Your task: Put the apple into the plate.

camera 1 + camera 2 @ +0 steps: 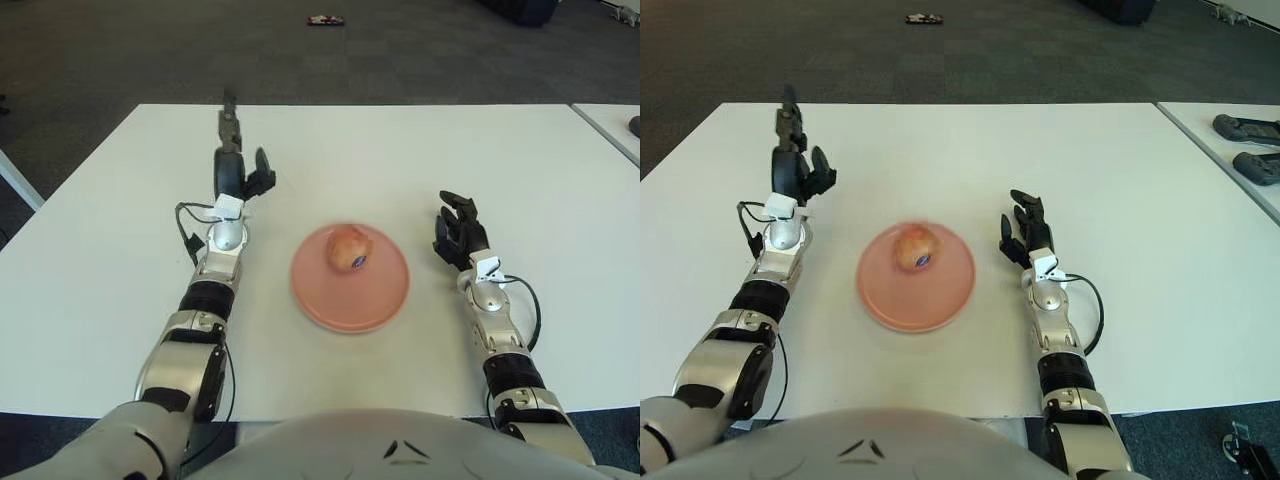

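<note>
Nearest, at the frame's centre, the pink plate point(350, 278) lies on the white table point(400, 150), and the apple point(347, 247) sits in it, toward its far half, a small sticker facing the camera. Right of the plate, apart from it, shows the right hand point(458, 232), fingers loosely open and holding nothing. Farther back, left of centre, the left hand point(236, 165) is raised with fingers extended, empty, well clear of plate and apple.

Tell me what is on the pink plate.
Only the apple lies on the plate, towards its far side. The plate under it is in plain view. Both hands are off it.
</note>
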